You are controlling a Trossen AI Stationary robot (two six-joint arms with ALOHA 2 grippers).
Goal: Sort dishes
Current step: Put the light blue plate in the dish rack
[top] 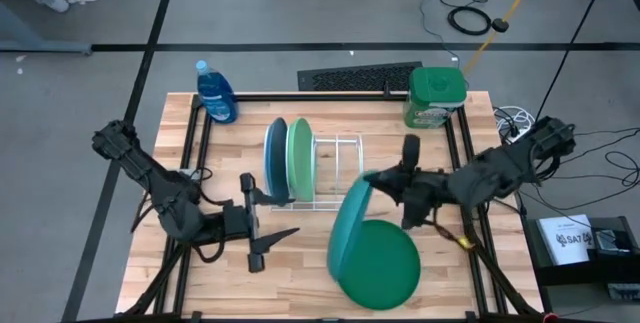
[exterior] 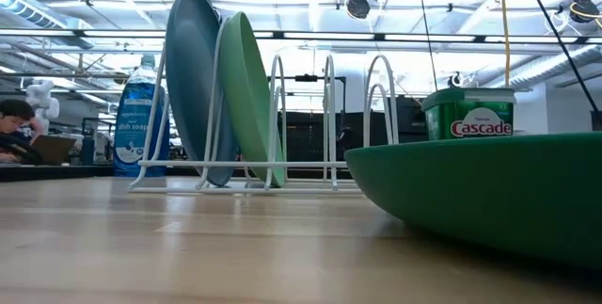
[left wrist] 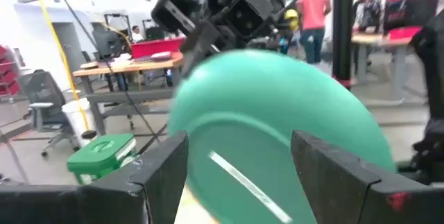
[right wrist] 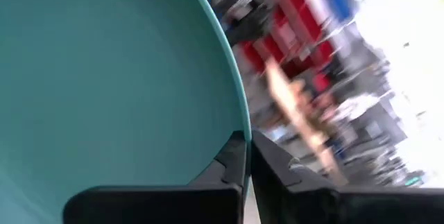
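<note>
The right gripper (top: 372,179) is pinching the rim of the teal plate (top: 349,227), holding it on edge just beside the open end of the wire rack (top: 338,170). The dark green plate (top: 385,266) is lying flat on the table (top: 300,273) under it. The blue plate (top: 275,158) and light green plate (top: 300,158) are standing in the rack. The left gripper (top: 268,231) is waiting near the rack with fingers spread apart

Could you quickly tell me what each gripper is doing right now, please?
Left gripper: open, empty, high over the table.
Right gripper: shut on the teal plate's rim, holding it on edge.
</note>
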